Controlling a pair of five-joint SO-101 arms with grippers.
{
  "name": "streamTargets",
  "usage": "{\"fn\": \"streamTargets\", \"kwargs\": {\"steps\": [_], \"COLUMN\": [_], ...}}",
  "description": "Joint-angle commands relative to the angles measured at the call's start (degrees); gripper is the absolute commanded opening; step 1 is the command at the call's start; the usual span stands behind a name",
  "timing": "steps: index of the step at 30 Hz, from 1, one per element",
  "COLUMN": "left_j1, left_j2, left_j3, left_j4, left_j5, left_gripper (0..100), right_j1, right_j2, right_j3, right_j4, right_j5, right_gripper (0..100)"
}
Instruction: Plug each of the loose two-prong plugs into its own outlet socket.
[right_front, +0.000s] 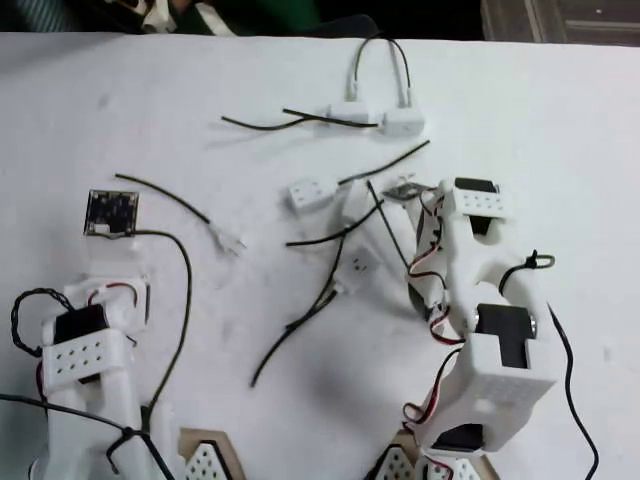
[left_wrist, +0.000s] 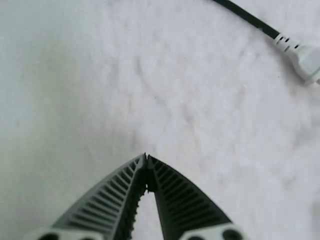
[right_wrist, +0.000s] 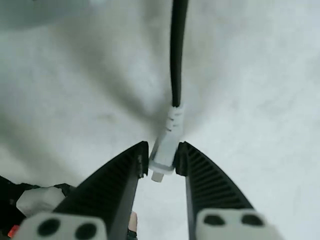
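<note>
1. Two grippers stand over the white counter (right_front: 200, 80). The left arm sits at the near left corner and the right arm at the right side.
2. The left gripper (left_wrist: 146, 158) has its jaws clenched tip to tip with nothing between them, just above bare counter.
3. A loose plug (left_wrist: 302, 57), white with a black cord, lies flat on the counter. It is ahead of the left gripper and well apart from it.
4. The right gripper (right_wrist: 162, 149) has its jaws grasping a held plug (right_wrist: 169, 131) by the white body. The plug's end pokes out toward the wrist.
5. The held plug's cord (right_wrist: 176, 50) runs straight away from the jaws, and the plug is lifted off the counter.
6. In the high view several socket blocks sit mid-counter, just left of the right arm's wrist.
7. A twin socket pair (right_front: 403, 124), joined by a black cable loop, lies farther back.
8. Several black cords trail across the counter between these blocks.
</note>
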Motion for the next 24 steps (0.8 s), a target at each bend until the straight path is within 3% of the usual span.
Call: {"fn": "streamTargets", "kwargs": {"steps": [1, 7, 11, 18, 24], "left_j1": [0.48, 0.48, 0.48, 0.48, 0.57], "left_j2": [-1.36, -1.36, -1.36, -1.36, -1.36], "left_j3": [-0.35, -0.35, -0.35, -0.35, -0.35], "left_j4": [-0.44, -0.44, -0.44, -0.44, -0.53], "left_j5": [-0.62, -0.62, -0.62, -0.62, -0.62], "left_gripper": [3, 3, 3, 3, 3], "right_j1": [-0.04, -0.31, 0.31, 0.84, 3.21], "right_j2": [0.22, 4.79, 2.59, -13.67, -31.34], "right_j3": [-1.41, -2.55, -3.87, -3.34, 2.55], "right_j4": [0.57, 0.57, 1.27, 10.51, 7.34], "right_j5": [0.35, 0.44, 0.44, 0.53, -1.67], "right_gripper": [10.1, 0.9, 1.8, 1.7, 1.7]}}
